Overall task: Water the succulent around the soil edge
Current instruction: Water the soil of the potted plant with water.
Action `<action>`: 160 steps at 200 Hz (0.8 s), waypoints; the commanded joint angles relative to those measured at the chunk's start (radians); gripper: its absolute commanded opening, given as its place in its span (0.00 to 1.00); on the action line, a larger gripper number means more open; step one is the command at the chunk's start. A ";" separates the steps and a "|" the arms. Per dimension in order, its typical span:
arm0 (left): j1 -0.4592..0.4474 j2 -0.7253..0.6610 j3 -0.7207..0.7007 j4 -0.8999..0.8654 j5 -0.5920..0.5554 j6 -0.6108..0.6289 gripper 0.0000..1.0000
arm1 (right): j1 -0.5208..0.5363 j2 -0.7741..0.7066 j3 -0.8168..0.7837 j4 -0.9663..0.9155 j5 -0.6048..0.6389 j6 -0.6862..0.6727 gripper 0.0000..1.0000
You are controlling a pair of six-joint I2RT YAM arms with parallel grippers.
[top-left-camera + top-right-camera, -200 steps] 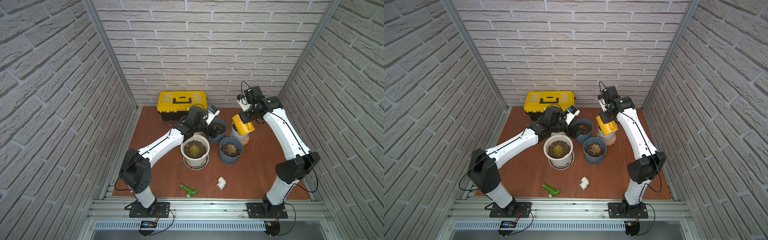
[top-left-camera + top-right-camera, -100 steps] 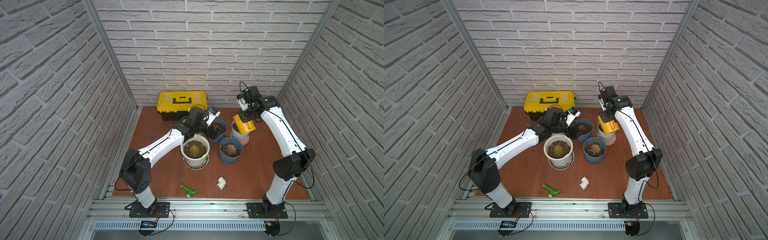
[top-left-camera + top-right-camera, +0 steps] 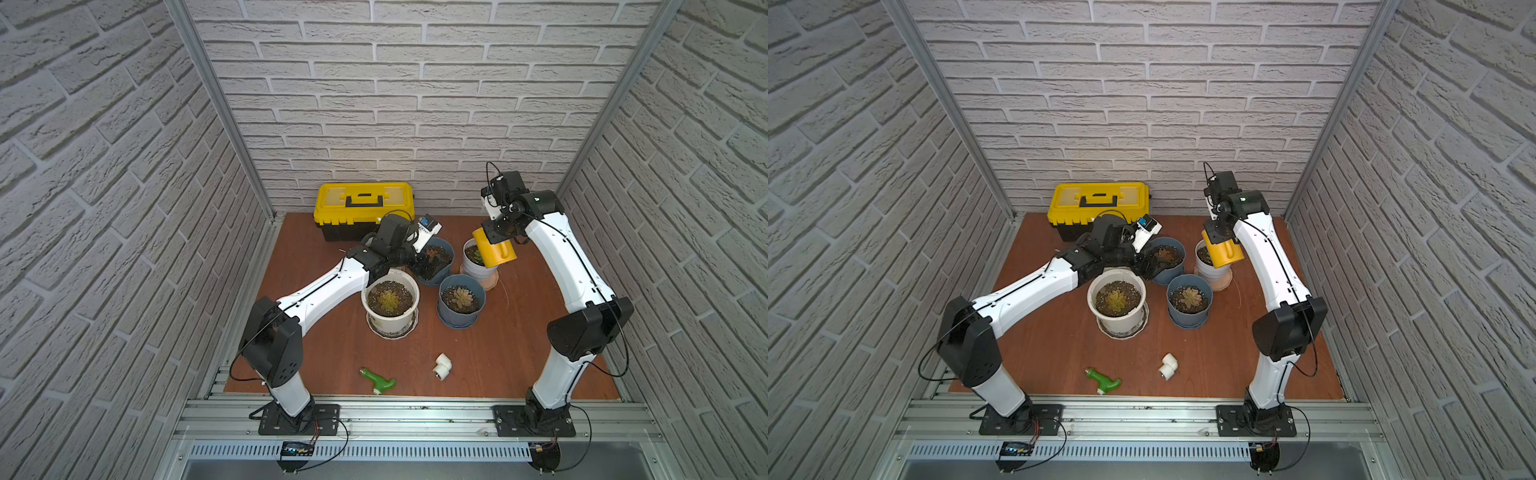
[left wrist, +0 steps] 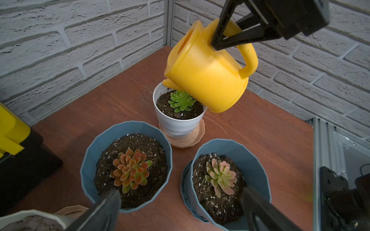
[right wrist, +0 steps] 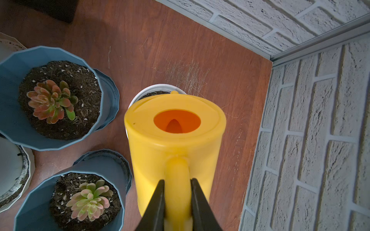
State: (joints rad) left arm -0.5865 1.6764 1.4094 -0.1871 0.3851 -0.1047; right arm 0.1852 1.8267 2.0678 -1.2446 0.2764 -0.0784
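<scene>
Toward the back right corner of the worktop [image 3: 540, 332], the yellow watering can [image 4: 208, 80] hangs tilted in the air over a small white pot [image 4: 178, 124]. This pot stands on a tan saucer [image 4: 193, 138] and holds the green succulent [image 4: 181, 101] in dark soil. The right gripper [image 5: 177, 182] has its fingers [image 5: 160, 200] pinching the can's handle from both sides, and the can's open top faces the wrist camera. The spout [image 4: 170, 84] points down and its tip sits right at the pot's rim, over the edge of the soil rather than over the plant.

The left gripper [image 4: 180, 192] hovers with its fingers [image 4: 108, 208] spread wide and holding nothing. It is above the near side of the two blue pots. The rear blue pot [image 4: 88, 176] carries a reddish succulent [image 4: 130, 170], and the front blue pot [image 4: 258, 166] carries a pale pink and green one [image 4: 220, 176]. Both stand just beside the small white pot, toward the middle of the worktop.

A larger white pot [image 3: 388, 324] with its own succulent stands left of the front blue pot, under the left arm's forearm. A yellow toolbox [image 3: 363, 208] lies against the back edge, left of the middle. Near the front edge lie a green plastic fitting [image 3: 378, 379] and a white pipe elbow [image 3: 442, 365], slightly apart from each other.
</scene>
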 commanded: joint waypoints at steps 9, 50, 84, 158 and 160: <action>-0.009 0.006 0.022 0.009 0.001 0.015 0.98 | -0.019 -0.055 -0.017 0.031 0.016 0.016 0.02; -0.016 0.009 0.022 0.009 -0.003 0.016 0.98 | -0.039 -0.092 -0.063 0.033 0.009 0.013 0.02; -0.022 0.014 0.024 0.009 -0.003 0.018 0.98 | -0.055 -0.127 -0.116 0.038 0.003 0.012 0.02; -0.032 0.017 0.028 0.003 0.001 0.019 0.98 | -0.072 -0.207 -0.242 0.059 -0.019 0.016 0.02; -0.033 0.018 0.028 0.003 0.001 0.019 0.98 | -0.072 -0.210 -0.244 0.060 -0.021 0.017 0.02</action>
State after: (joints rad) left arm -0.6117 1.6840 1.4101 -0.1886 0.3847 -0.1001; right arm 0.1204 1.6718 1.8534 -1.2114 0.2668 -0.0772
